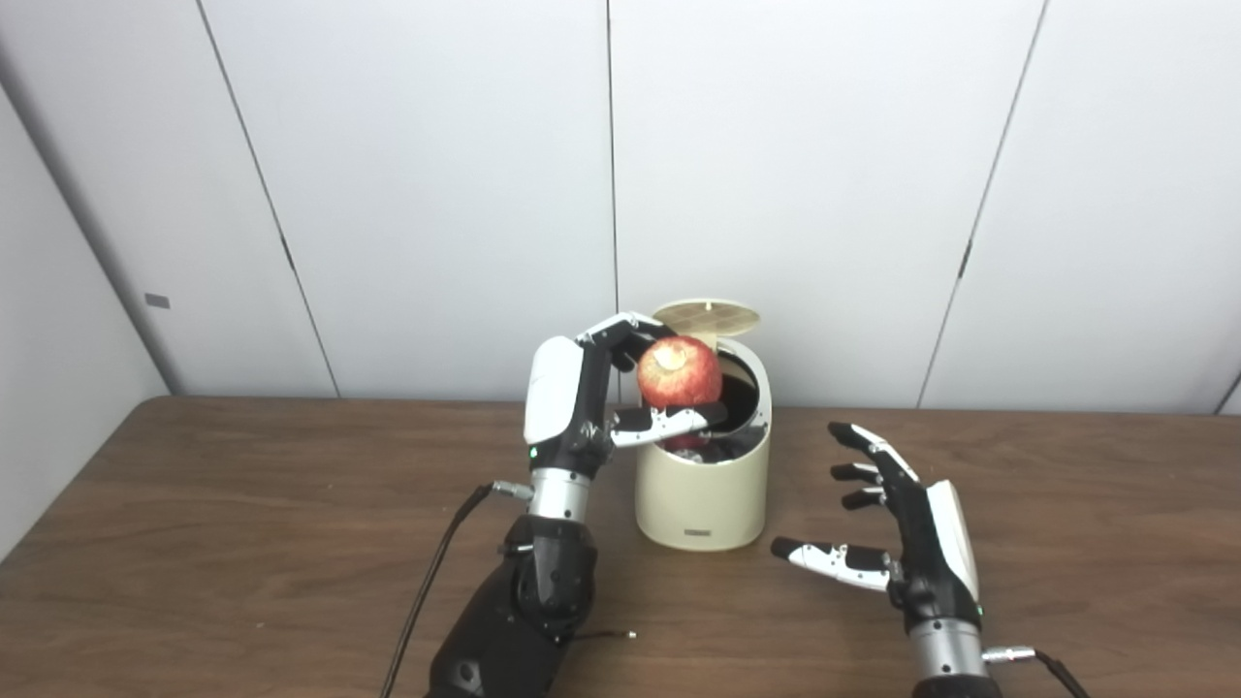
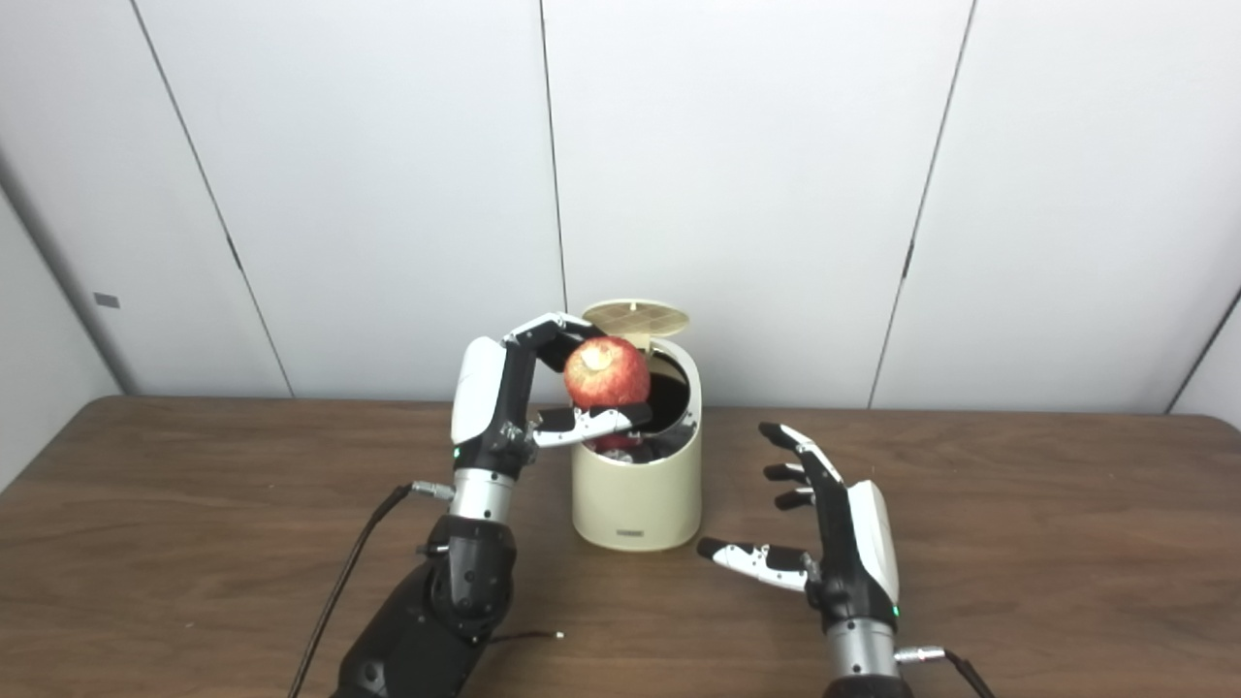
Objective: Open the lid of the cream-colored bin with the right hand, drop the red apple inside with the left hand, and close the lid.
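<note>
Now we see our left hand (image 1: pixel 582 407) raised above the wooden table (image 1: pixel 242 543), its fingers and thumb grasping the red apple (image 1: pixel 680 372). We hold the apple over the near-left edge of the bin's opening, fingers curled over its top and thumb pressed under it. Just beneath stands the cream-colored bin (image 1: pixel 703 494), upright on the table close to the white panelled wall (image 1: pixel 436 194). Its round lid (image 1: pixel 706 315) is swung up at the back, so the mouth stands open, and we can make out something dark and reddish inside, too dim to identify. A black cable (image 1: pixel 427 591) trails from our left wrist across the tabletop. Further right, our right hand (image 1: pixel 897 528) hovers beside the bin, apart from it, fingers spread and released, holding nothing, palm turned toward the bin.
</note>
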{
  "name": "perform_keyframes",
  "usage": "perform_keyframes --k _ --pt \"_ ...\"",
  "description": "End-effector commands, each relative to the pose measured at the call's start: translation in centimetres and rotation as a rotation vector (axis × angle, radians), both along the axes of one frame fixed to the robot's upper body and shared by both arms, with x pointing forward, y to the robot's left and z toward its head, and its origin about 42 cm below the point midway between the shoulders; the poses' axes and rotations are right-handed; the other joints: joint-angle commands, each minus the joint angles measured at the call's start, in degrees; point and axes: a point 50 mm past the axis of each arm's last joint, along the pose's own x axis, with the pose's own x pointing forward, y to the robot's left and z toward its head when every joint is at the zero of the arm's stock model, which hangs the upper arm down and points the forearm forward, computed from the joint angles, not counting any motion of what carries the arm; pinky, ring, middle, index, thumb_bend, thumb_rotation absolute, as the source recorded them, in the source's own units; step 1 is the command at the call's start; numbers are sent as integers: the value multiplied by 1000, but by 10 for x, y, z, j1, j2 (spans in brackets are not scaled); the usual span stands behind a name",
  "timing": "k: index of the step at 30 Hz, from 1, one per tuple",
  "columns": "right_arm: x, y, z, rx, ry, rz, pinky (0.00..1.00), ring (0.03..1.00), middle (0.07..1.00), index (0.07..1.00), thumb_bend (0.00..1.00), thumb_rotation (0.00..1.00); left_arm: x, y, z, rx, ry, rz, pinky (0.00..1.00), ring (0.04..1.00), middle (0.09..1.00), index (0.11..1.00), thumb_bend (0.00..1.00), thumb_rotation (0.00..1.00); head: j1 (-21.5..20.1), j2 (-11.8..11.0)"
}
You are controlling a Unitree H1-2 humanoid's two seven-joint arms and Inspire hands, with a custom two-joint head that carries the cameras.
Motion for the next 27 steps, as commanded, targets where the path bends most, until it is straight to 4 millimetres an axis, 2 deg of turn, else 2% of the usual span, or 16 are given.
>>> perform_keyframes --k 1,3,7,9,11,13,15,27 --pt "5 5 20 11 -73 17 564 704 828 787 745 28 7 -9 16 18 -25 -36 483 547 501 477 521 0 -1 2" --pt "5 6 21 17 -76 20 568 707 830 789 743 27 7 -9 15 37 -10 -45 490 551 503 477 521 0 -2 3" --pt "5 6 22 21 -78 20 565 708 827 788 745 21 6 -8 12 92 33 -73 618 651 504 487 522 0 -2 4" --pt "5 6 21 16 -80 19 564 708 825 788 745 22 6 -7 11 110 48 -81 635 669 500 494 523 0 -2 4" --pt "5 6 21 12 -80 17 562 706 824 788 747 24 6 -6 10 124 58 -85 633 676 494 504 523 0 -2 4" --pt "5 6 21 10 -78 17 563 705 824 789 747 22 5 -4 10 130 62 -87 642 687 597 500 522 48 -2 4" --pt "5 6 21 10 -79 19 561 704 824 789 748 19 5 -4 11 135 64 -86 643 692 633 499 522 63 0 5" --pt "5 6 22 13 -81 25 555 700 823 788 750 13 4 1 12 147 77 -79 654 701 664 499 521 70 2 7"
